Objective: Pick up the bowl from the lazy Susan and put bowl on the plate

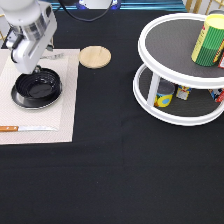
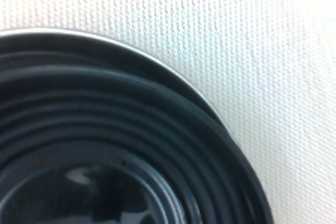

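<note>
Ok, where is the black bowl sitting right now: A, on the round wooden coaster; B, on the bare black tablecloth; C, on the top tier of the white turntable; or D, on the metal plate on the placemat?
D: the bowl sits on the metal plate, whose silver rim shows around it on the placemat, with the gripper at its far edge.

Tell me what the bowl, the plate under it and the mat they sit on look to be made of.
The bowl, with the gripper at its rim: glossy black, probably glazed ceramic or plastic, its ribbed rings catching highlights. The plate: apparently metal, a thin silvery edge showing around the bowl. The mat: off-white with a fine dotted weave, likely woven fabric or vinyl.
</note>
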